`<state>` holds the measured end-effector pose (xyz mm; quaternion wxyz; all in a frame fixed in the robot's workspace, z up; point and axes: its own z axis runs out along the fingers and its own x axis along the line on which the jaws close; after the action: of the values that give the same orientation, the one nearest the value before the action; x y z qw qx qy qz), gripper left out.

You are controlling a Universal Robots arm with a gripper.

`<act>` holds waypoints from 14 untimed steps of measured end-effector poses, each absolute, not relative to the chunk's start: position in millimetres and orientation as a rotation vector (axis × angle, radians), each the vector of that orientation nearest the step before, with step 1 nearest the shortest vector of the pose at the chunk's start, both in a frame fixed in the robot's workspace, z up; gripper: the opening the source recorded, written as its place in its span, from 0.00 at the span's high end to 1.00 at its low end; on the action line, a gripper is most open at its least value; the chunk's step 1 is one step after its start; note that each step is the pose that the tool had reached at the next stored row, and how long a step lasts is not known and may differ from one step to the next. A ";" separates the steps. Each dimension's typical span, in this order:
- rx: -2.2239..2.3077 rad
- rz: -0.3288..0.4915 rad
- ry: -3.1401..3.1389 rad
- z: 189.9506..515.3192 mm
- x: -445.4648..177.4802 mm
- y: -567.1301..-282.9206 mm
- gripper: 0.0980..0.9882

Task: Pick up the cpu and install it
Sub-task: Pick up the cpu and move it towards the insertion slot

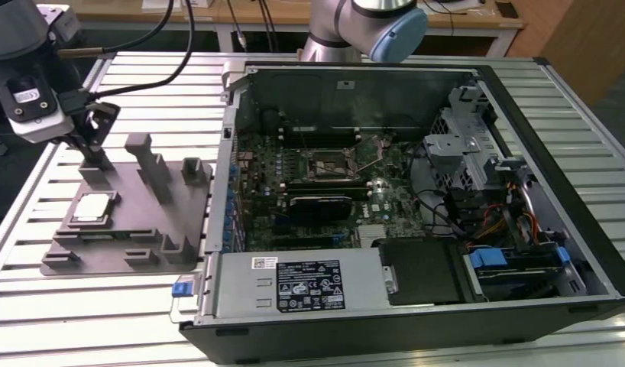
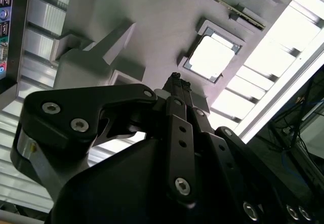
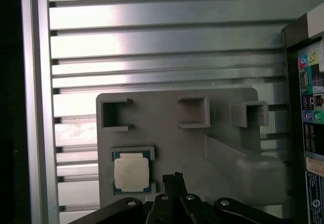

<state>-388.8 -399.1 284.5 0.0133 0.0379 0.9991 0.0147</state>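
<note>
The cpu (image 1: 92, 208) lies flat in a square recess of the grey tray (image 1: 124, 248) at the exterior view's left, silvery top up. In both wrist views the cpu (image 2: 211, 57) (image 3: 132, 173) shows as a pale square with a thin rim. My gripper (image 1: 92, 157) hangs above the far part of the tray, a little beyond the cpu, with its fingers (image 2: 174, 82) drawn together and nothing between them. Inside the open computer case, the motherboard socket (image 1: 328, 162) sits with its black frame and metal lever.
Upright blocks (image 1: 150, 164) rise from the tray close to the gripper. The open computer case (image 1: 415, 191) lies on the slatted metal table (image 1: 139, 99), its left wall next to the tray. Cables run from the gripper across the table's back left.
</note>
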 end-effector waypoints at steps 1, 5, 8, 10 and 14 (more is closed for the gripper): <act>0.118 0.046 3.112 284.0 -388.9 -399.1 0.99; 0.118 0.046 3.112 281.8 -389.1 -399.1 0.99; 0.118 0.046 3.112 280.0 -389.5 -399.1 0.99; 0.118 0.046 3.112 278.8 -390.1 -399.1 0.99; 0.118 0.046 3.112 276.3 -391.4 -399.1 0.99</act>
<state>-391.4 -399.1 276.3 0.0133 0.0379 0.9991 0.0147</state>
